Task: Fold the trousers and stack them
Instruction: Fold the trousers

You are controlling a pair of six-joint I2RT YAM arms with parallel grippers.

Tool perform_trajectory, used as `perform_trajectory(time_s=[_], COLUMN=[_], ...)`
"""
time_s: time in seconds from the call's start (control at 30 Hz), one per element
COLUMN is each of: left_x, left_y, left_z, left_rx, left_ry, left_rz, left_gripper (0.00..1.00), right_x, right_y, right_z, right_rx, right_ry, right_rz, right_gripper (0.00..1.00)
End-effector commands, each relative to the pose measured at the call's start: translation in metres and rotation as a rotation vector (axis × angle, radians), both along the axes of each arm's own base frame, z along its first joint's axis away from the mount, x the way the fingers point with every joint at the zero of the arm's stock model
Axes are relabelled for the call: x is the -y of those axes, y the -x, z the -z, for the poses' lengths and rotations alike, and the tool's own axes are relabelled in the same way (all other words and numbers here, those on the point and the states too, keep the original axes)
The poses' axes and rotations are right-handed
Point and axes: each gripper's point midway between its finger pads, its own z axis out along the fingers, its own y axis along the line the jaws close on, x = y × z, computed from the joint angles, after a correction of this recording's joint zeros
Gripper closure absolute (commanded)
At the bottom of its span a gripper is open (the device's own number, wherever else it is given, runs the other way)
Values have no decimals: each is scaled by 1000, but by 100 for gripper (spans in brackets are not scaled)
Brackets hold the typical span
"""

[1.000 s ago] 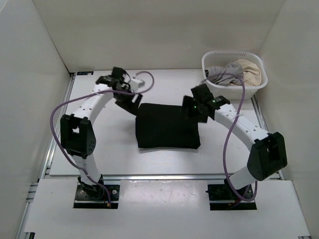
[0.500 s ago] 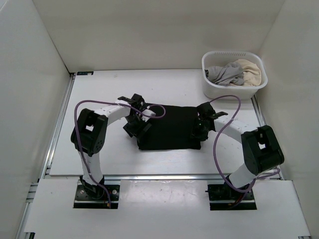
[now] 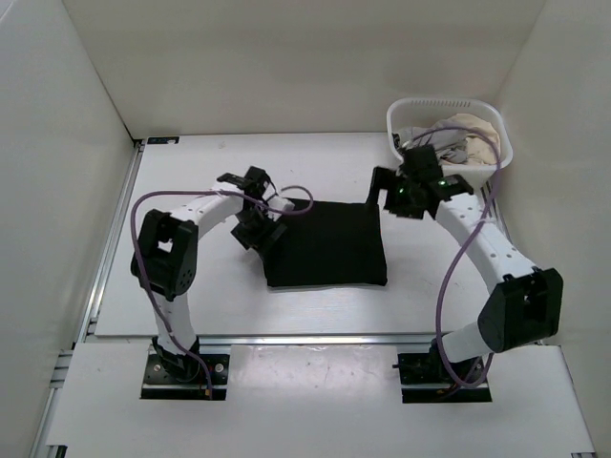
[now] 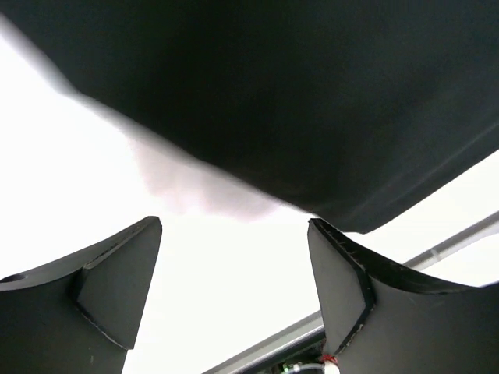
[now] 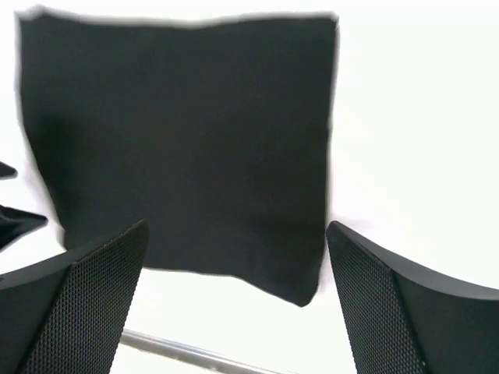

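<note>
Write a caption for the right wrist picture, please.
The right gripper, open and holding nothing, looks down on the folded black trousers lying on the white table.

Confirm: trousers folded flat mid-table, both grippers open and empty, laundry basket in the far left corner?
One error: the basket sits in the far right corner, as the top external view shows. The rest holds: trousers folded flat mid-table, left gripper and right gripper open and empty.

The folded trousers filled the desk's middle, with bare desk open to their left, far and near sides. The laundry basket blocked the far right corner behind the right claw. The left claw crowded the trousers' left edge.
</note>
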Motion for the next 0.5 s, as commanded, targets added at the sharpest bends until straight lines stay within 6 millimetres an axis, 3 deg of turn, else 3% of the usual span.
perform_trajectory(time_s=[0.0,0.07,0.1,0.17,0.2,0.27,0.3,0.37,0.47], left_x=[-18,-50,-83,-123,-156,-183,-207,-224,-249], left_y=[-43,-57,-69,-73,-72,-64,-53,-38,-14], left_z=[-74,-87,-93,-109,-110,-113,-105,-102,-87], left_rx=[203,266,301,352,354,361,337,327,281], left_ry=[82,26,0,-29,-45,-57,-92,-111,-134], left_rz=[-111,-222,-322,-446,-537,-613,-677,-740,-866], left_gripper=[12,11,11,9,8,8,8,8,7], right_x=[52,77,103,129,153,185,194,216,225], right_y=[-7,-7,-7,0,6,11,13,17,17], right_z=[-32,-35,-30,-30,-35,-39,-42,-44,-52], right_rx=[7,-33,-65,-94,-97,-95,-87,-80,-64], right_ry=[85,96,110,123,115,106,102,105,128], right_rz=[119,189,248,324,389,481,501,562,590], right_gripper=[1,1,1,1,1,1,1,1,1])
